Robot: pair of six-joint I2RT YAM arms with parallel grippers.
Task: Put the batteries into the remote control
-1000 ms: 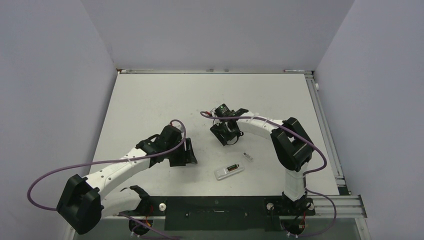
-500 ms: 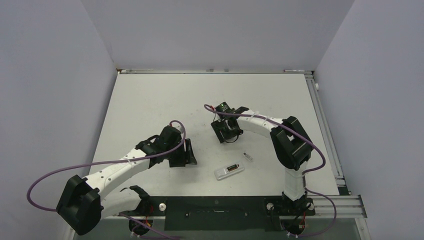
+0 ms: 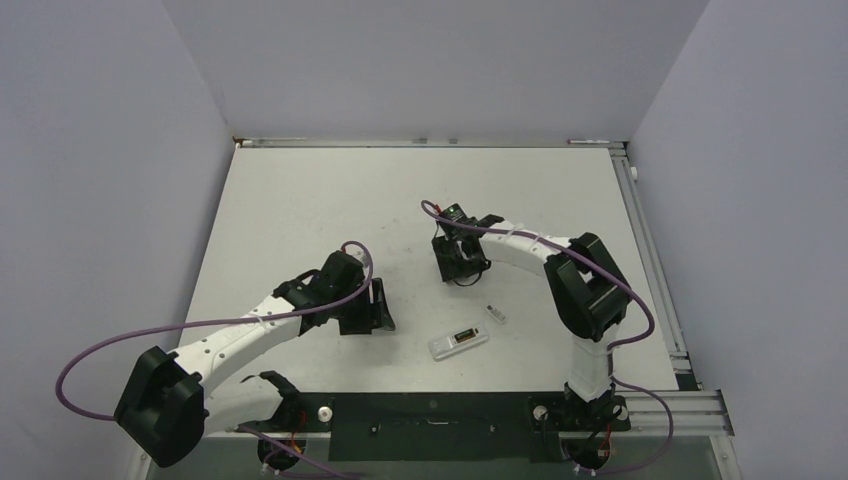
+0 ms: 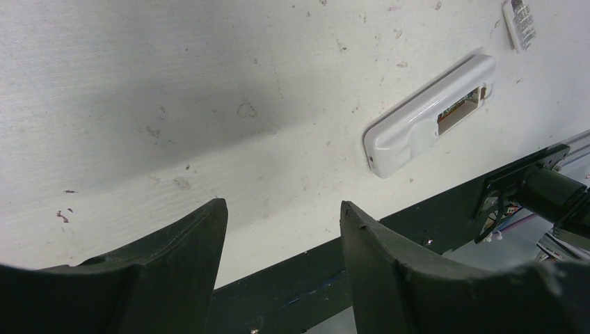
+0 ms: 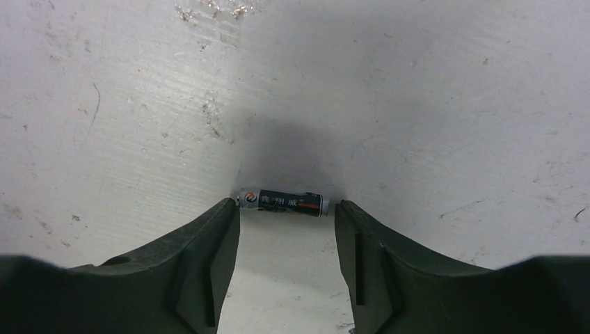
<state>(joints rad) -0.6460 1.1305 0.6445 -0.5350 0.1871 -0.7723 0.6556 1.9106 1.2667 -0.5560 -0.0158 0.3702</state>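
Note:
One dark battery (image 5: pixel 282 202) with white print lies flat on the table, straight across the tips of my right gripper (image 5: pixel 286 209). The left fingertip touches one end of it and a thin gap shows at the other, so this gripper is open. In the top view the right gripper (image 3: pixel 458 268) points down at mid-table and hides the battery. The white remote control (image 3: pixel 458 341) lies near the front edge with its battery slot up, also seen from the left wrist as the remote control (image 4: pixel 428 118). My left gripper (image 4: pixel 284 209) hangs open and empty, left of the remote.
A small white cover piece (image 3: pixel 495 314) lies just beyond the remote, on its right. The dark base rail (image 3: pixel 430 412) runs along the table's front edge. Grey walls close in three sides.
My right gripper has shifted a little to the right and its jaws have narrowed around the battery. The left arm, remote and cover piece have stayed put.

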